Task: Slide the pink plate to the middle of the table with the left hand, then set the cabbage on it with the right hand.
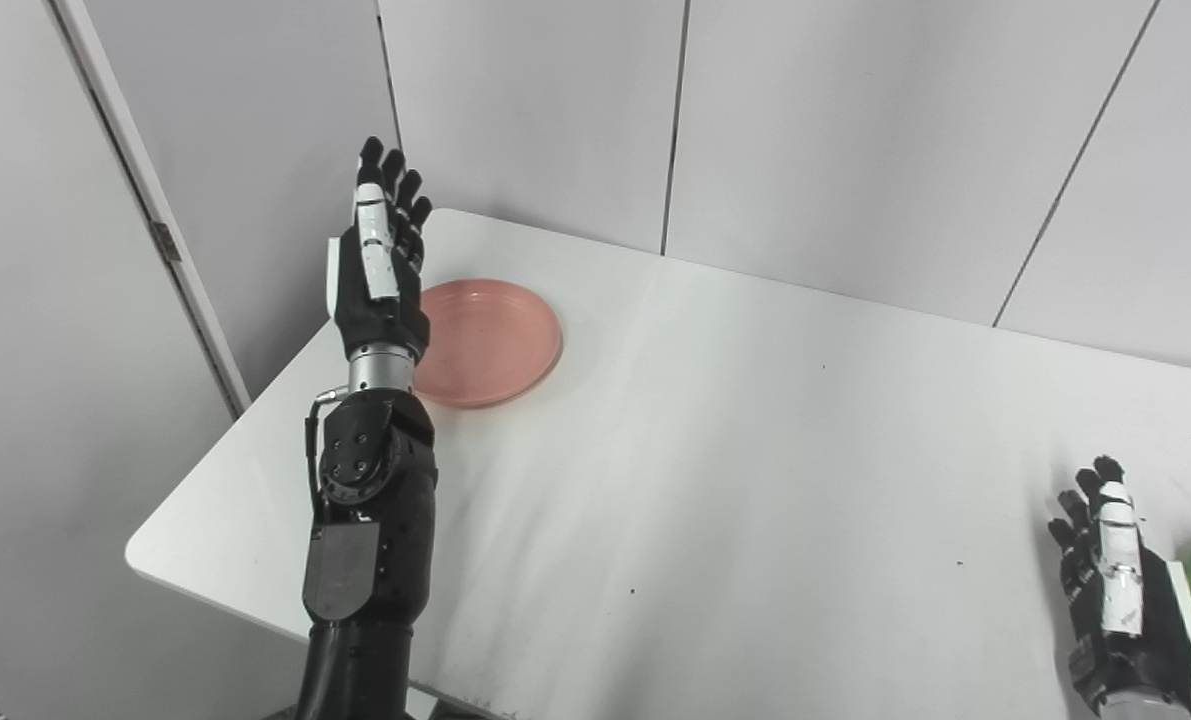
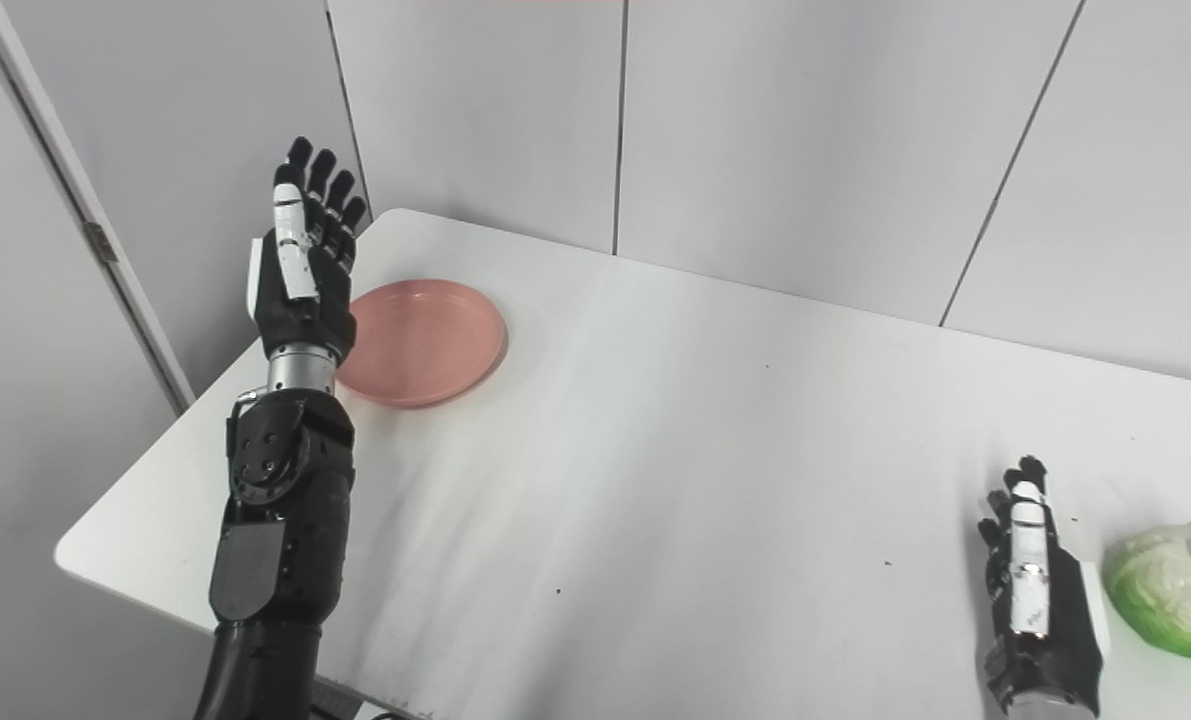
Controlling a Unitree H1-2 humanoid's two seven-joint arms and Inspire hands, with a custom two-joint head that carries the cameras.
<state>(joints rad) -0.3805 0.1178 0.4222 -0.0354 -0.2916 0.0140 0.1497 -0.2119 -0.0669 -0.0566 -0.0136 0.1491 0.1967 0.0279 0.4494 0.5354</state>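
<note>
Both hands are spread and empty: left hand (image 2: 303, 262) beside the pink plate (image 2: 423, 341) at ten o'clock, seemingly not touching; a careless shove could tip it off. Right hand (image 2: 1040, 590) waits by the cabbage (image 2: 1175, 588) at four o'clock.

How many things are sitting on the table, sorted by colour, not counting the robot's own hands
Pink: 1, the plate near the table's far left corner.
Green: 1, the cabbage at the right edge, beside the right hand.
Total: 2.
</note>
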